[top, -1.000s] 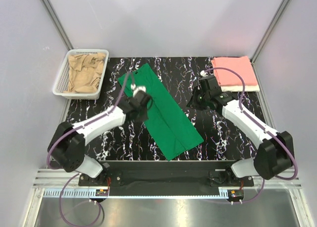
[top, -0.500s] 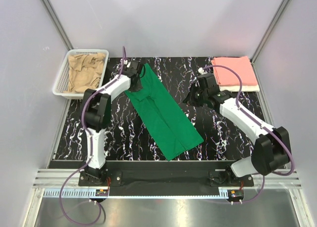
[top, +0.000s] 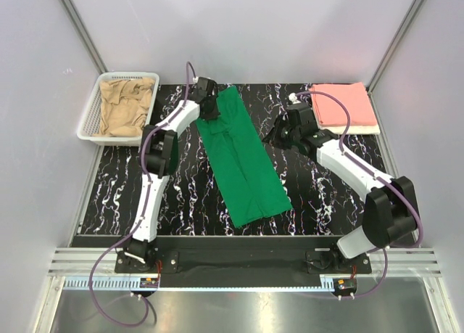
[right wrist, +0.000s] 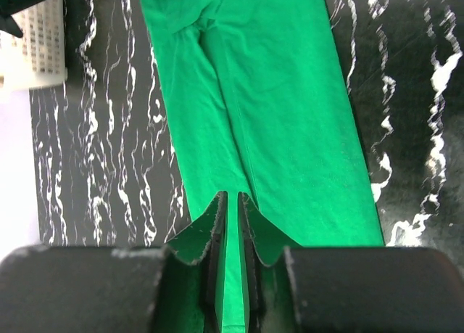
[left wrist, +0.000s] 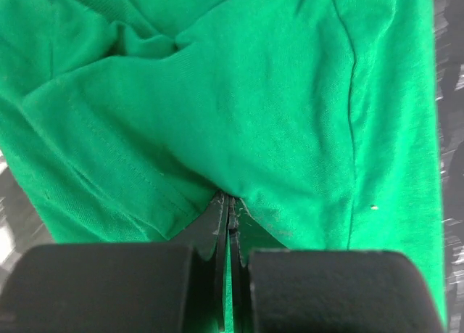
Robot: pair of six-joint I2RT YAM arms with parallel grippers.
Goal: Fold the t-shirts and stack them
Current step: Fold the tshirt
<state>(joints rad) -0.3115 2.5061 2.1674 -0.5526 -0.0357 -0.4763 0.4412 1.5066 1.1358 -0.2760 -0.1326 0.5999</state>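
A bright green t-shirt [top: 243, 159], folded into a long strip, lies slantwise on the black marbled table. My left gripper [top: 210, 107] reaches to its far end and is shut on nothing, its fingertips pressing on the green cloth [left wrist: 290, 93]. My right gripper [top: 278, 135] hovers just right of the strip's upper half. Its jaws [right wrist: 232, 195] stand a thin slit apart with nothing between them, and the green shirt [right wrist: 275, 115] lies beyond. A folded salmon pink t-shirt [top: 343, 104] rests on a white one [top: 355, 129] at the far right. A crumpled tan t-shirt [top: 123, 107] fills the basket.
The white mesh basket [top: 90, 119] stands at the far left corner, and also shows at the left edge of the right wrist view [right wrist: 36, 43]. Grey walls with metal posts close in the table on three sides.
My left arm stretched out to the shirt's far end and pushed it with closed fingertips, and that end swung right, so the strip lies straighter. The right gripper crept left toward the shirt.
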